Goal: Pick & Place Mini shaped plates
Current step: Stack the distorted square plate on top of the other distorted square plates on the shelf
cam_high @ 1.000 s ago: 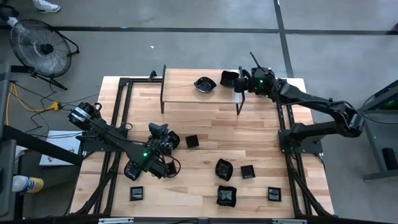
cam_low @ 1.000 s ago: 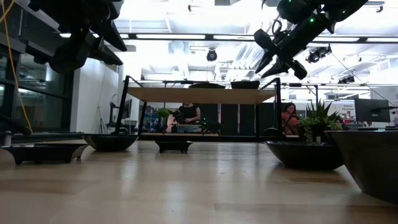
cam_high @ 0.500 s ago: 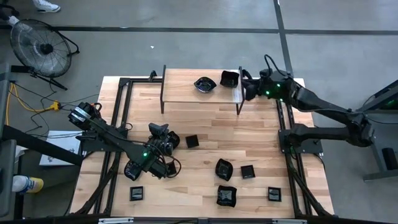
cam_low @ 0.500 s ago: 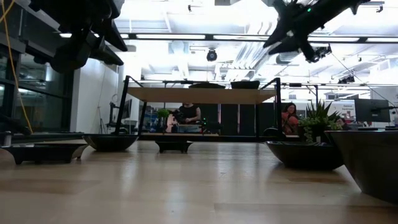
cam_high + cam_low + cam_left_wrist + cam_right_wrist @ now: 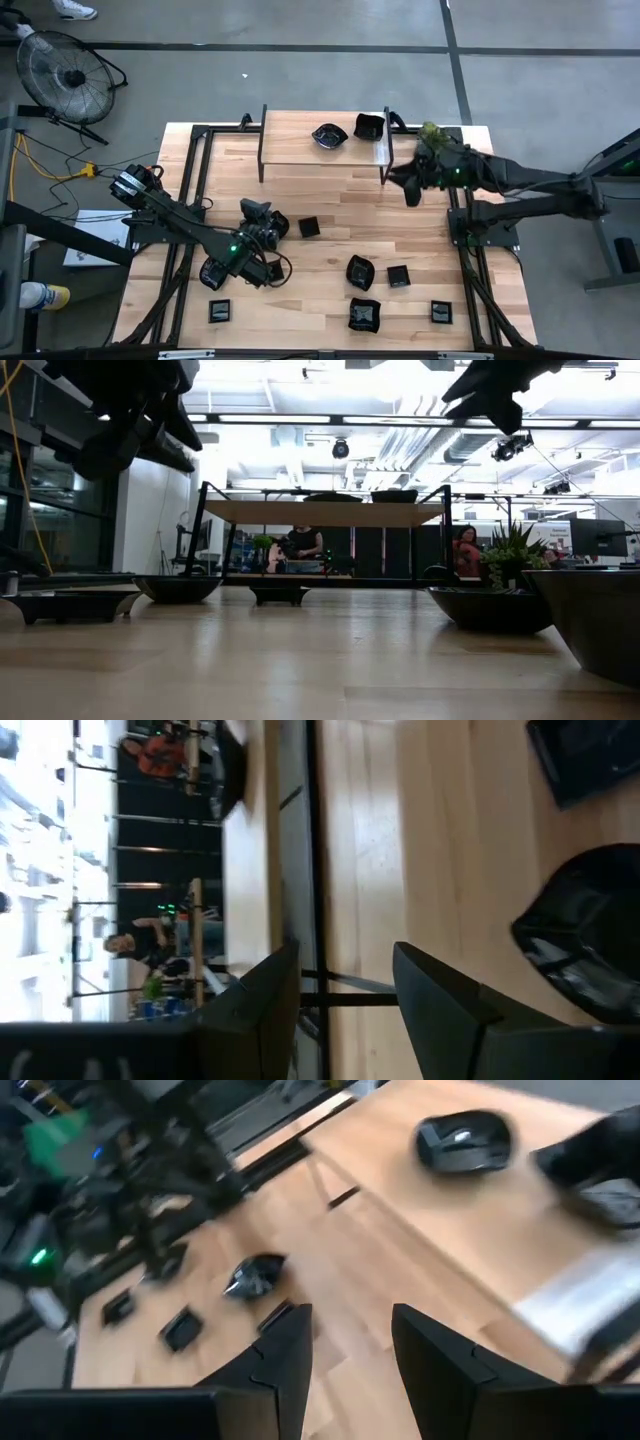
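1. From above, the pale wooden bench carries a raised wooden shelf at its far edge, and two glossy black mini shaped plates already sit on it: a wavy-edged one and a squarish one. The right claw hangs just beside the shelf's right end, over bare wood. The other small black plates lie toward the near edge; the nearest one, a wavy black dish, is well apart from this claw, toward the front of the bench.
2. The left claw waits low over the bench's left half, with a small square black plate just beside it, so I judge that the left arm is nearer to that one.
3. In the level view both arms are raised above the bench.
4. The left wrist view shows its fingers apart and holding nothing.
5. The right wrist view shows fingers parted, nothing between them.
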Tool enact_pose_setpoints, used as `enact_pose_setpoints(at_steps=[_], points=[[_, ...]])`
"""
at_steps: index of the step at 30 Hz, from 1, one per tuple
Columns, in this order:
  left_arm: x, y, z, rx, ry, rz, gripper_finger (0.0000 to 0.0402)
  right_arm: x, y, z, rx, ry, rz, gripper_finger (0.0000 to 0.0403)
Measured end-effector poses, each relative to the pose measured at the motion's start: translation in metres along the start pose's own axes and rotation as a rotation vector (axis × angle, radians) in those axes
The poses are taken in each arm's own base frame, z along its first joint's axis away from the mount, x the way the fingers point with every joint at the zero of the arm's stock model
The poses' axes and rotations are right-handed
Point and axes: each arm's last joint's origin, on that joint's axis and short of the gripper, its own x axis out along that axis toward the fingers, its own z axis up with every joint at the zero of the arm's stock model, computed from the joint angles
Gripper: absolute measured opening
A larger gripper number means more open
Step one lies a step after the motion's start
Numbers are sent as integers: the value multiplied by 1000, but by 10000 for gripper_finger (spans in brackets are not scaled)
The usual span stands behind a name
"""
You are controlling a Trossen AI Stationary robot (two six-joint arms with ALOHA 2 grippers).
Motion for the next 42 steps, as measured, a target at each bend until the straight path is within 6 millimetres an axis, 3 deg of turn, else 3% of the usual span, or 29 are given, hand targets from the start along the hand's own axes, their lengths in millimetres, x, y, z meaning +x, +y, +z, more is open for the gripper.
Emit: enact_pose_setpoints(at_steps=[18, 31, 42], points=[[0, -7, 9, -79, -11, -137, 156, 10, 65, -57, -212, 244, 164, 134], [-1, -7, 10, -99, -19, -146, 156, 35, 105, -128, -312, 550, 193, 134], [-1, -7, 11, -108, -23, -147, 156, 60, 135, -190, -315, 748, 324, 134]])
